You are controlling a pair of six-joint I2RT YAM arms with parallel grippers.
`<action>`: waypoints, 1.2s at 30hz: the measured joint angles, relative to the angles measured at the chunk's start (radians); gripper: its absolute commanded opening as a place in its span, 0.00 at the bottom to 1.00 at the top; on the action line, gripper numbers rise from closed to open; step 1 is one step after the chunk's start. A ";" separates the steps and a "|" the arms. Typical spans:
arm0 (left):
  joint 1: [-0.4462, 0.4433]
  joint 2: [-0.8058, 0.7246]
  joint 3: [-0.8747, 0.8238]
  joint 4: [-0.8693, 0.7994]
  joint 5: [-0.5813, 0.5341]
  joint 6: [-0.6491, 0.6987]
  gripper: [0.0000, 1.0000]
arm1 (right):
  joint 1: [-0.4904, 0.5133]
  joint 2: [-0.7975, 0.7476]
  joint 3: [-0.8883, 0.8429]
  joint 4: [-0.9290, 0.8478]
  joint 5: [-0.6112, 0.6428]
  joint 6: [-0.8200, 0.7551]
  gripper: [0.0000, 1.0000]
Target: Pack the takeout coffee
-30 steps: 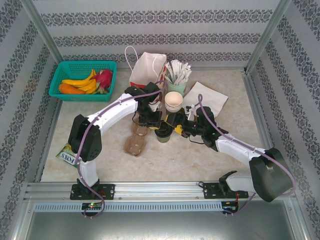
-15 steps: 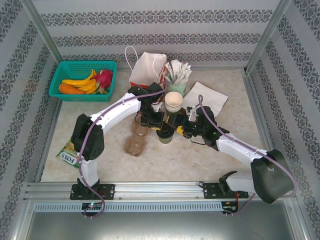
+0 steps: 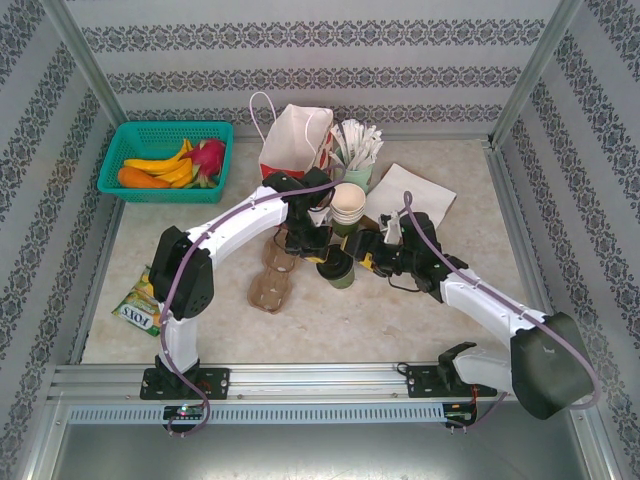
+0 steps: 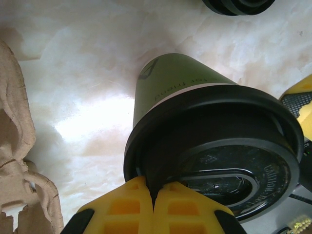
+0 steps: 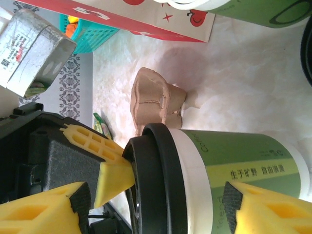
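Tabletop (image 3: 400, 320) of pale marble, patterned walls (image 3: 300, 40)

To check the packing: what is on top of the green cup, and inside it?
A black lid sits on the green cup. The lid covers the inside, so its contents cannot be seen.

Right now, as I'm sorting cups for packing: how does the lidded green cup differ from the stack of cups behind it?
The green cup is closed by a black lid; the stack of cups is open-topped. The green cup is single; the stack of cups is several nested together. Both stand upright on the table.
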 measured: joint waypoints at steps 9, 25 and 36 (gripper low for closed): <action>-0.001 0.009 0.023 -0.024 -0.016 0.000 0.00 | 0.000 -0.015 0.000 -0.054 -0.004 -0.031 0.40; -0.002 0.022 0.049 -0.050 -0.027 0.000 0.00 | 0.000 0.008 0.000 -0.064 -0.016 -0.050 0.23; -0.002 0.027 0.061 -0.060 -0.027 0.000 0.00 | 0.000 0.018 0.004 -0.080 -0.014 -0.054 0.20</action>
